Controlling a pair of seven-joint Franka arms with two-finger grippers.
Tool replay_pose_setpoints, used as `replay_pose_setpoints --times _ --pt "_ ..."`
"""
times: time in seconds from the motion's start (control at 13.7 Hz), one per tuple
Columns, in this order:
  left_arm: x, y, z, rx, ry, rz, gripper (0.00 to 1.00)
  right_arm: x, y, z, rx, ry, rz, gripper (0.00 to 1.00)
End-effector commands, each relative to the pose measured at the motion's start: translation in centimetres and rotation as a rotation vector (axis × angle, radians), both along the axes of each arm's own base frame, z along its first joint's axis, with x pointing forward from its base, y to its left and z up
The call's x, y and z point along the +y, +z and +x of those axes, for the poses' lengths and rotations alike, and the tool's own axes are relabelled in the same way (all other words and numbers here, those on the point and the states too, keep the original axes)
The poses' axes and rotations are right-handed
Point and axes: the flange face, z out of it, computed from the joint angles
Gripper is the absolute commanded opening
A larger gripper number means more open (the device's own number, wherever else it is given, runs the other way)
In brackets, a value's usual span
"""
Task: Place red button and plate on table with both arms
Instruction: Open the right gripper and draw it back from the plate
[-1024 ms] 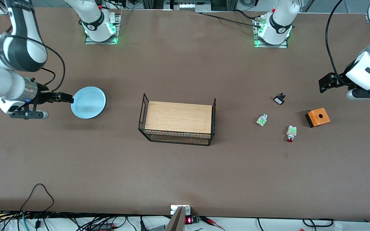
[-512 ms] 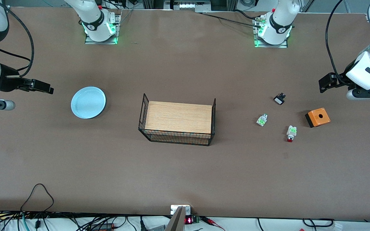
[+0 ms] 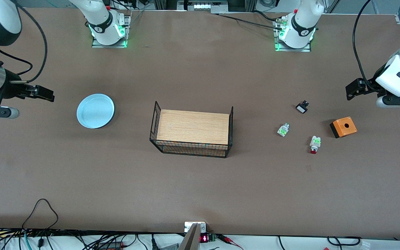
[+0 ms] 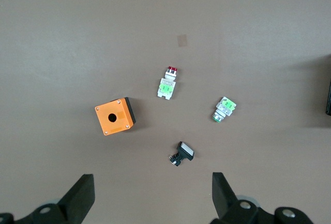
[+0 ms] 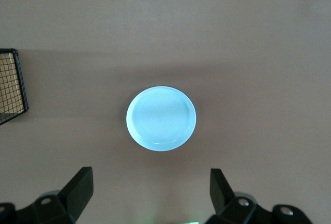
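The pale blue plate (image 3: 95,110) (image 5: 161,118) lies flat on the brown table (image 3: 200,187) toward the right arm's end. My right gripper (image 3: 49,94) (image 5: 150,178) hangs open and empty in the air beside the plate, apart from it. The red button (image 3: 314,144) (image 4: 166,83) lies on its side on the table toward the left arm's end, its red cap pointing at the front camera. My left gripper (image 3: 351,91) (image 4: 152,182) hovers open and empty over the table near the small parts, touching none of them.
A wooden-topped black wire basket stand (image 3: 192,130) sits mid-table. Near the red button lie a green-white part (image 3: 283,129), a small black-and-white part (image 3: 302,107) and an orange box (image 3: 343,127) with a hole. Cables run along the table's front edge.
My right gripper has risen nearly straight up, higher above the table, leaving the plate in place. The left arm has barely moved.
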Motion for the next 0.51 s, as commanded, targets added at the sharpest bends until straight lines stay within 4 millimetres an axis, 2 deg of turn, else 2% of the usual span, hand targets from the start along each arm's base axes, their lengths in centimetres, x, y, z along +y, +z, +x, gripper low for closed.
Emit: replay_pose_setpoints --times 0.0,0.15,0.29,0.44 --pt "0.1 0.9 -0.3 -0.002 -0.007 0.003 1.00 -1.7 -0.1 -1.8 0.015 -0.029 -0.016 1.00" --pt "0.1 0.9 -0.3 -0.001 -0.007 0.003 1.00 -3.0 -0.5 -2.4 -0.008 -0.039 -0.009 1.00" --pt "0.1 0.9 -0.3 -0.001 -0.007 0.003 1.00 -2.9 -0.8 -2.6 -0.014 -0.034 -0.004 1.00" --pt "0.1 0.8 -0.3 0.002 -0.007 0.004 1.00 -3.3 -0.2 -2.4 -0.038 -0.042 0.003 1.00"
